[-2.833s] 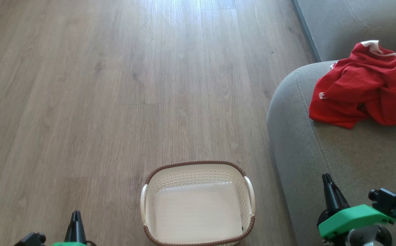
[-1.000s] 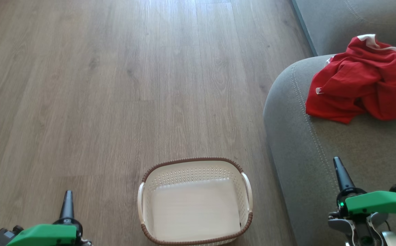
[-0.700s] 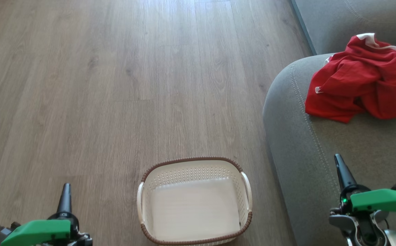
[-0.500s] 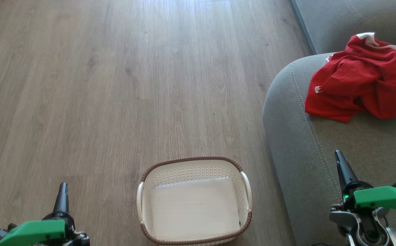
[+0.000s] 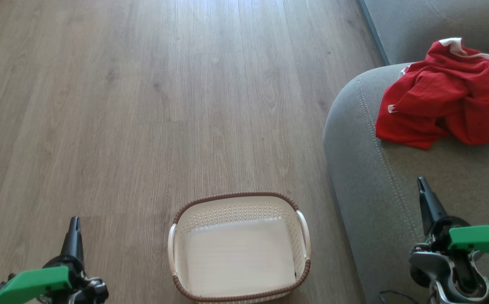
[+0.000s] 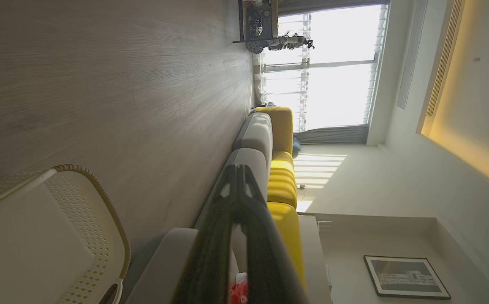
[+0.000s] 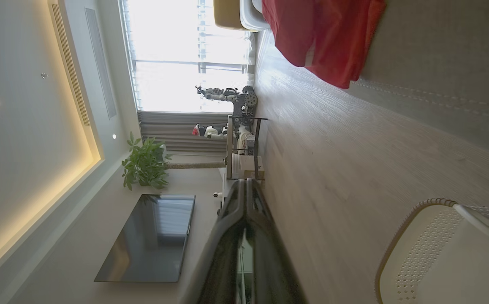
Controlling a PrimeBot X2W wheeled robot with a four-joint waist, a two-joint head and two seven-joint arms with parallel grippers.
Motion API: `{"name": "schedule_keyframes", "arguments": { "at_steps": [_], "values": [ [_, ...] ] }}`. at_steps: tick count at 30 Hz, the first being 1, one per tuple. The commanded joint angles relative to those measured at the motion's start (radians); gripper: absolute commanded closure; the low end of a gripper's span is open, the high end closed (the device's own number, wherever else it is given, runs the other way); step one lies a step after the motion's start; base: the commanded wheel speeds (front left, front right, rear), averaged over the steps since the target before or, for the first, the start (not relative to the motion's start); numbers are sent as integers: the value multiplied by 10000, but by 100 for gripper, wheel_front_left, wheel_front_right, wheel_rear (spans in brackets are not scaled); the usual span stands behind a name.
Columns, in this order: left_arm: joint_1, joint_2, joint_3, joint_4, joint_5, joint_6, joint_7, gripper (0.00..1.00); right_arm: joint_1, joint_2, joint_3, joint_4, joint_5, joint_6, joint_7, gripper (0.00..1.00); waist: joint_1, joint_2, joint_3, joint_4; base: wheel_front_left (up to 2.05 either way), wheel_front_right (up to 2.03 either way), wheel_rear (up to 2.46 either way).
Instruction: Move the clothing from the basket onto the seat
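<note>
The red clothing [image 5: 445,103] with white trim lies crumpled on the grey seat [image 5: 400,198] at the right, also seen in the right wrist view [image 7: 320,36]. On the wood floor stands the cream basket [image 5: 239,247] with a brown rim, nothing inside it; part of the basket [image 6: 37,236] shows in the left wrist view and the basket [image 7: 447,253] again in the right wrist view. My left gripper [image 5: 74,223] is shut, low at the left of the basket. Over the seat's front, my right gripper [image 5: 422,184] is shut, holding nothing.
Wood floor [image 5: 143,105] stretches ahead and to the left. The sofa's further section [image 5: 430,25] rises at the top right. Far across the room are a shelf with robot parts [image 7: 242,139], a plant [image 7: 145,166] and a television [image 7: 151,236].
The head view has drifted slightly. My right gripper has crept forward over the seat and my left gripper has slid left and risen. Clothing and basket lie as before.
</note>
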Motion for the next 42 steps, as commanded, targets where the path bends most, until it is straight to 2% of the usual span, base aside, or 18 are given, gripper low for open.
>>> {"name": "schedule_keyframes", "arguments": {
  "at_steps": [1, 42],
  "values": [
    [-511, 67, 497, -399, -252, -129, 107, 100, -539, -172, 157, -428, 354, 0, 114, 100, 0, 0, 5, -5, 0, 0, 0],
    [-529, 46, 548, -415, -375, -162, 151, 100, -533, -405, 458, -464, 794, 0, -94, 100, 0, 0, 10, -10, 0, 0, 0]
  ]
}}
